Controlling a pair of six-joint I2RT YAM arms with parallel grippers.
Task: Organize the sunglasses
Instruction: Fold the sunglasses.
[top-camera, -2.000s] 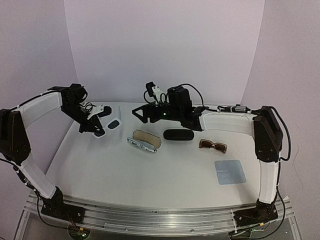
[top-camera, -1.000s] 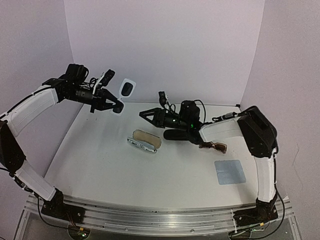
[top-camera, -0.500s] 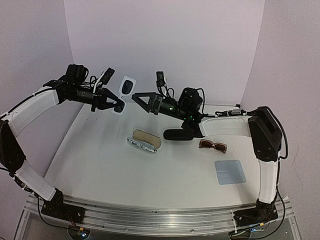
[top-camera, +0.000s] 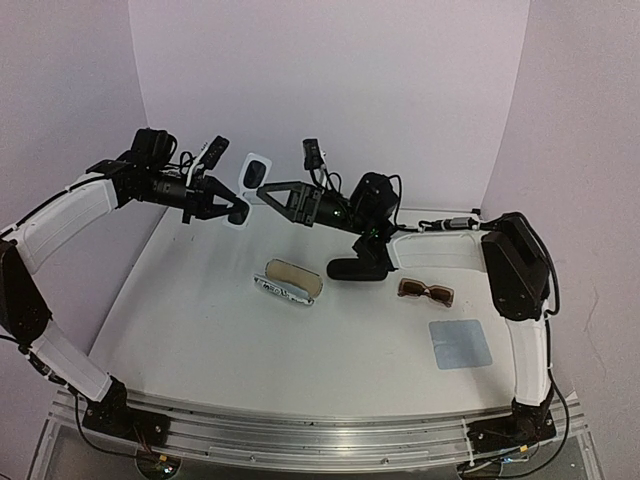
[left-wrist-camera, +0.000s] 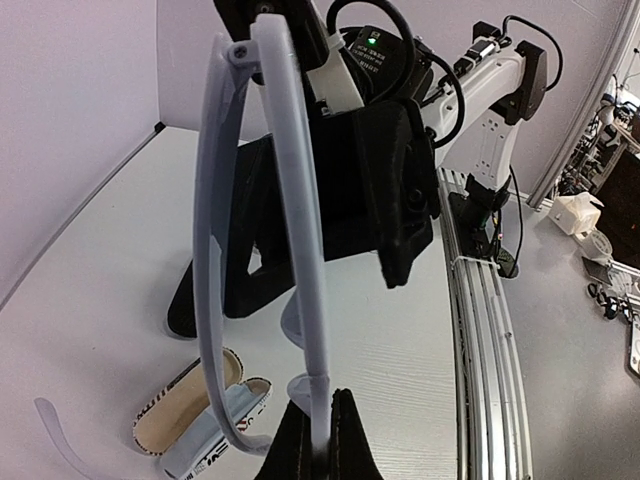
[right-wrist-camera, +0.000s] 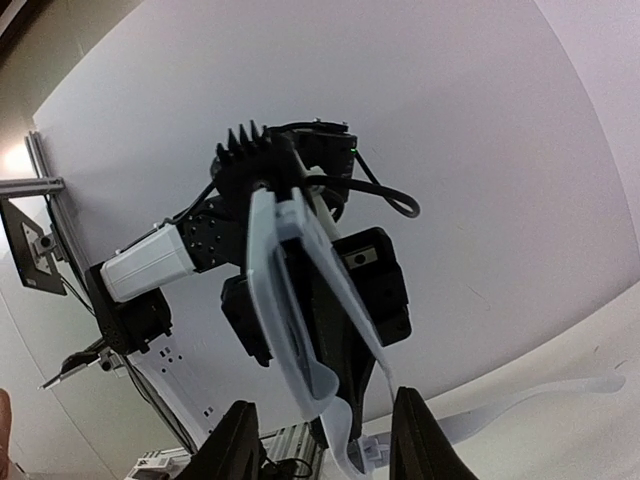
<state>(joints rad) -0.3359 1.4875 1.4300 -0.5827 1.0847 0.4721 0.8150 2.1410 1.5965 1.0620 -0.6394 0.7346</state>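
No text, brand or number can be read. Dark marks like lettering are seen on the pale band along the rim of the open oval case with black-and-white stripes (left-wrist-camera: 180, 412), but they are too small and blurred to be made out.

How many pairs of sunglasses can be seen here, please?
2. The white pair is held in the air by the left gripper. The brown pair lies on the table beside the closed black case, whose inside is hidden.
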